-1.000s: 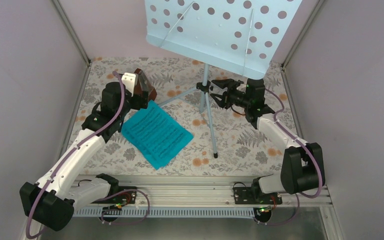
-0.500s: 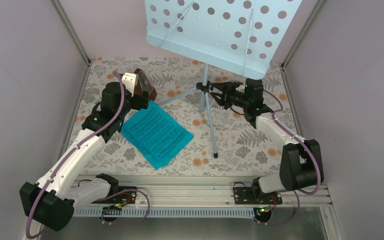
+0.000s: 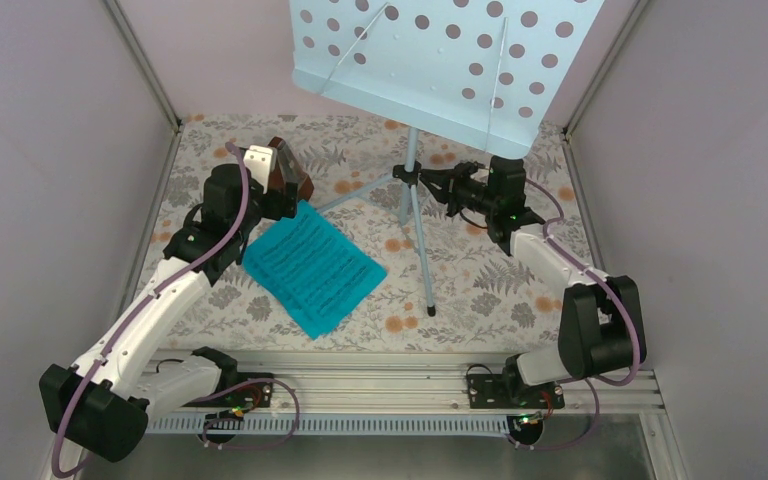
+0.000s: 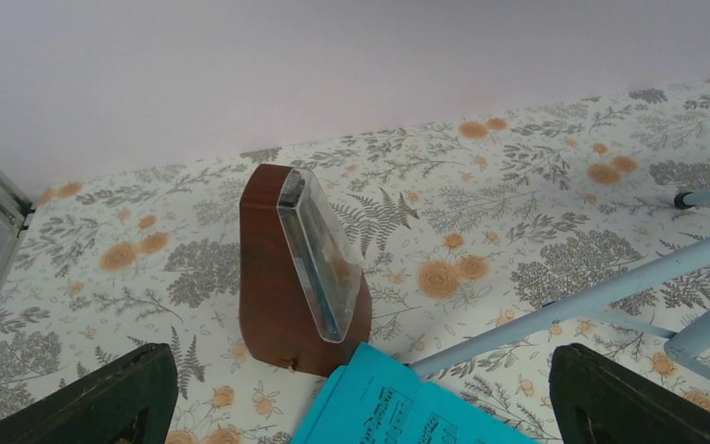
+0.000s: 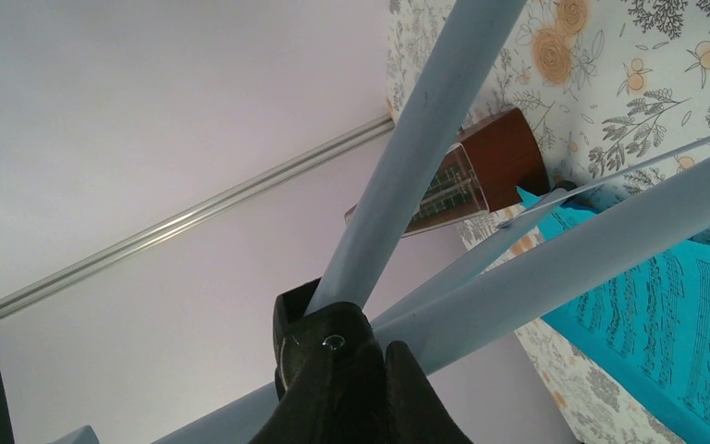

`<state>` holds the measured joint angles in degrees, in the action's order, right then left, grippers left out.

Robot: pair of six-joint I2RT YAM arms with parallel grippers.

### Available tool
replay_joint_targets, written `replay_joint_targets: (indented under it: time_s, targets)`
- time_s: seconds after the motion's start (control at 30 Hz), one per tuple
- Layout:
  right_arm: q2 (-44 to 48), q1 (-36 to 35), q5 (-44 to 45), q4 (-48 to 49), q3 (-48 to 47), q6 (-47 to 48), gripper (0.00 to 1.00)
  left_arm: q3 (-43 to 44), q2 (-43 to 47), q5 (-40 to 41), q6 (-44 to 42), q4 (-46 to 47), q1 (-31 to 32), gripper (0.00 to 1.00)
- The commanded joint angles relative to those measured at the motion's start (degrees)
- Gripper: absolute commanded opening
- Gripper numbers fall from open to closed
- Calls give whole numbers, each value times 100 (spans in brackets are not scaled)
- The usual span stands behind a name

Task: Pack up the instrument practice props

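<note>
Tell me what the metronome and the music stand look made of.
The metronome body looks like reddish-brown wood or wood-look plastic, with a clear glossy plastic front. The music stand is pale blue painted sheet metal, likely, punched with round holes; its legs are thin tubes.

The stand (image 3: 430, 60) rises at the table's (image 3: 480, 290) 12 o'clock, and the right gripper (image 3: 438, 183) meets its tripod hub from 3 o'clock. The metronome (image 3: 288, 172) stands at 10 o'clock. The sheet (image 3: 312, 268) lies flat just beside it, at its 5 o'clock.
</note>
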<state>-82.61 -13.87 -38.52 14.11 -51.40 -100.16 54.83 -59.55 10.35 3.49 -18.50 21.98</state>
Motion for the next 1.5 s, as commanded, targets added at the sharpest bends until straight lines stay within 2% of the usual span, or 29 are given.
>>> replay_joint_targets:
  time_s: [0.0,0.17,0.3,0.37,0.43,0.53,0.67,0.7,0.97,1.2,1.47]
  targets:
    - [-54,-73,-145,149,42,-24,5,-11,68,-75,12,93,-19,100]
    - [-63,-79,-187,223,94,-43,6,-11,55,-89,12,97,-18,100]
    - [-24,-75,-194,239,141,-52,30,-16,52,-102,11,94,-18,100]
    - [21,-73,-168,263,184,-66,34,-12,52,-109,7,96,-19,100]
    - [40,-72,-156,267,211,-79,35,-8,49,-118,5,98,-19,100]
    - [65,-72,-157,275,246,-71,32,-7,54,-132,11,93,-18,100]
    - [65,-80,-147,294,283,-26,8,-15,47,-148,12,96,-23,100]
    - [64,-74,-152,294,287,-5,4,-13,45,-148,14,98,-19,100]
    - [214,-81,178,418,503,758,4,-16,36,-194,-3,98,-19,100]
    - [496,-85,979,396,816,2958,4,-34,45,-232,-15,119,-20,100]
    - [756,-88,1110,1810,1581,4781,4,-52,16,-283,-49,147,-19,100]
